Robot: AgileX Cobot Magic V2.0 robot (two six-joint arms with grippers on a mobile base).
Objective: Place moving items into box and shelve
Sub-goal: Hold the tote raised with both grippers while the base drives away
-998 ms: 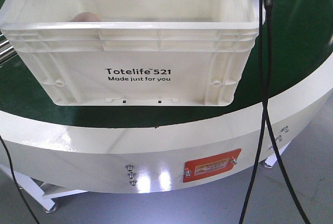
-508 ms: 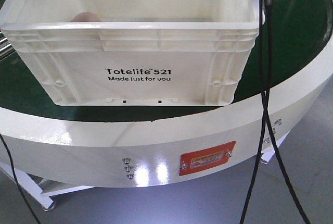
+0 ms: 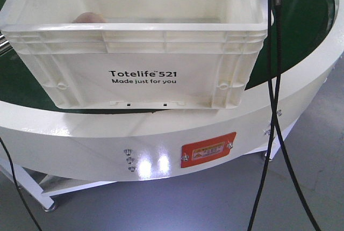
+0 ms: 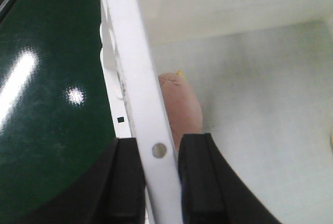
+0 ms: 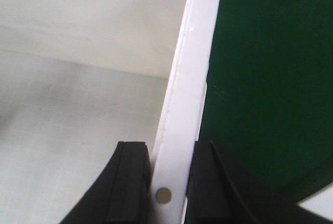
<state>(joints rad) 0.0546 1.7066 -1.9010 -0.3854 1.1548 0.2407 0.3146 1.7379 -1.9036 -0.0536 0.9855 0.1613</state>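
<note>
Left end effector [image 4: 158, 147]: clamped on the left wall rim of the box [image 3: 145, 53]. One finger [image 4: 125, 177] is outside and one is inside, both tight against the plastic with no gap showing.

Right end effector [image 5: 169, 153]: same grip on the right wall rim. Its inner finger [image 5: 130, 182] is over the box floor, and the outer one is over the green surface.

The box is upright and level, open side up. Its printed long side faces the front view and overhangs the near edge of the round green tabletop [image 3: 303, 32]. I can't tell whether the box bottom is touching the tabletop or held just off it.

The pale pink-beige toy [image 4: 179, 104] lies on the box floor against the left wall, right next to my left inner finger. From the front view its top just shows over the near rim, towards the left end of the box. A yellow sliver [image 4: 331, 140] sits at the right edge of the left wrist view, too little to identify. The part of the box floor seen in the right wrist view is white, with a small yellowish thing beside the inner finger.

Outside the box, the orange-red label [image 3: 207, 151] is on the tabletop's white side skirt. The black cables [image 3: 274, 91] hang down in front of the box's right end towards the grey floor [image 3: 215, 204].
</note>
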